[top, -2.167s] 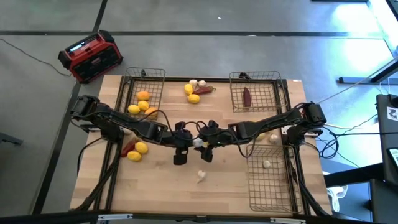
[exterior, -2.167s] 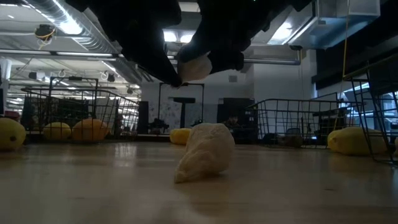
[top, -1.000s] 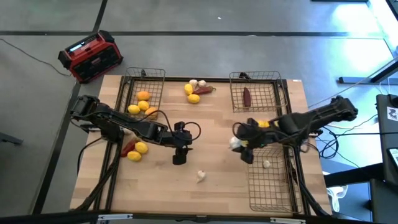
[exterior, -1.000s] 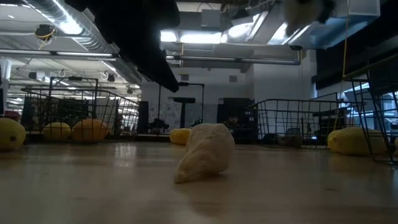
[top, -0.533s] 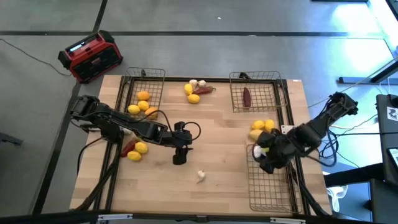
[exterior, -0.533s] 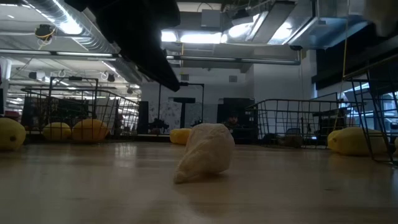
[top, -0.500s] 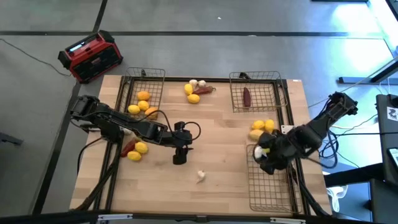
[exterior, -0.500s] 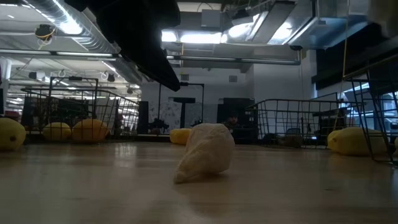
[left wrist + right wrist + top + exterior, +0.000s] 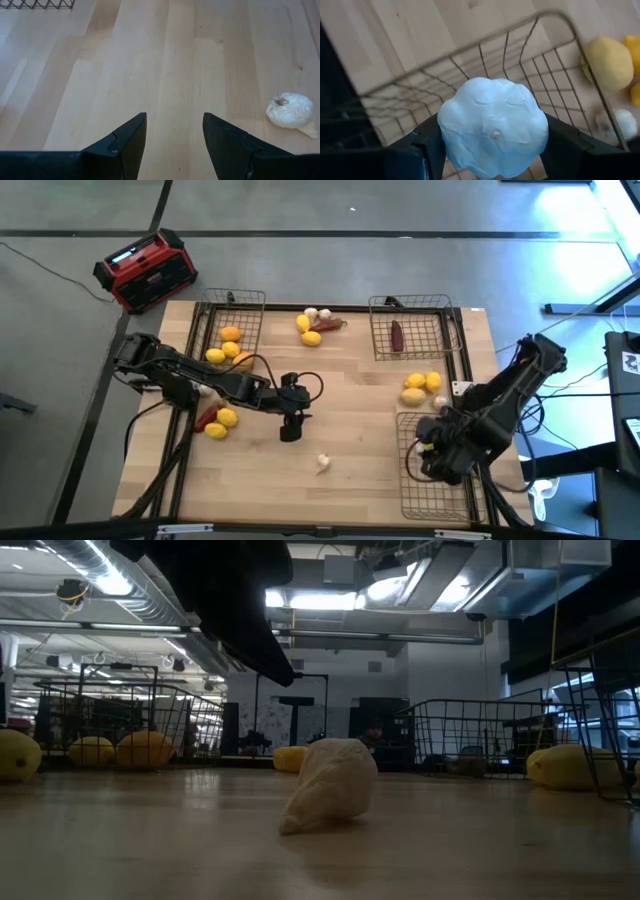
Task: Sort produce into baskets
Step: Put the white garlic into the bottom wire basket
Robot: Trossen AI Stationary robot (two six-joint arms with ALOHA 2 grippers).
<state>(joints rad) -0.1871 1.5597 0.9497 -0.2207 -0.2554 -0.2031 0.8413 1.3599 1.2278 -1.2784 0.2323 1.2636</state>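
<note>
My right gripper hangs over the near right wire basket, shut on a white garlic bulb. My left gripper stands open above the bare table's middle. Another garlic bulb lies on its side on the wood a little nearer and to the right of it, also in the left wrist view and the low view. Lemons lie in the far left basket. A dark red piece lies in the far right basket. My right gripper pinches the garlic bulb by two opposite sides between its two fingers. The fingers point steeply down from above. The bulb is lifted clear over the basket's wire floor, one flat end facing the wrist camera.
Loose lemons lie at the far middle, the left and beside the near right basket. A garlic bulb lies by that basket's rim. A red-and-black box stands off the table's far left corner.
My right gripper has carried the garlic bulb from the table's middle right toward the near and right edges, to above the near right basket. It has risen a little and tipped more steeply downward. My left gripper has kept still.
</note>
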